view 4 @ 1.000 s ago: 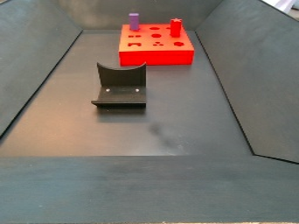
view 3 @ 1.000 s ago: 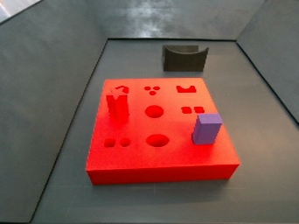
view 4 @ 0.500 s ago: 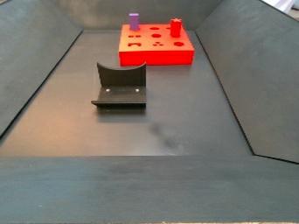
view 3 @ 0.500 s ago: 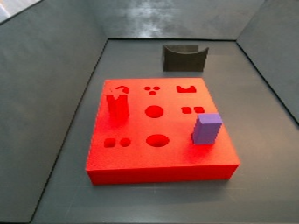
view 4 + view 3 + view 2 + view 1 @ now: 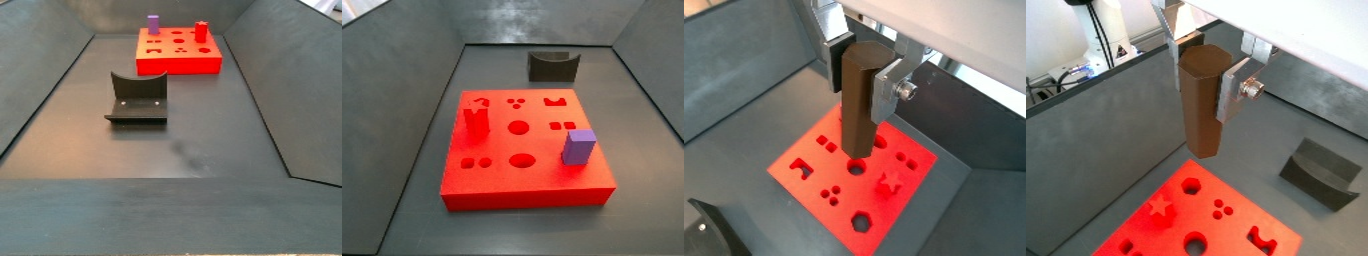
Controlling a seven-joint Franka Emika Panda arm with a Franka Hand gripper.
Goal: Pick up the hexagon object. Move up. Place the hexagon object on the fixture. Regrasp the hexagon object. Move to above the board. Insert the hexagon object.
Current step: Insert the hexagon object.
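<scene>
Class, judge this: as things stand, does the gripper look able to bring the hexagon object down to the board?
Probably yes. The gripper holds the hexagon object upright above the board, with only open air visible beneath it. The side views show neither gripper nor rod.

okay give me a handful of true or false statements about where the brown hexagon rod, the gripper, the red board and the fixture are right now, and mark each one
1. The gripper holds the hexagon object upright between its fingers in both wrist views. True.
2. The hexagon object is already seated in a hole of the board. False: in the wrist views it hangs above the board, clamped in the gripper.
3. The purple block stands on the board. True.
4. The fixture sits on top of the board. False: it stands on the floor, apart from the board.
5. The gripper shows in both side views. False: neither side view shows the gripper or the rod.
6. The red upright peg stands on the board. True.
</scene>
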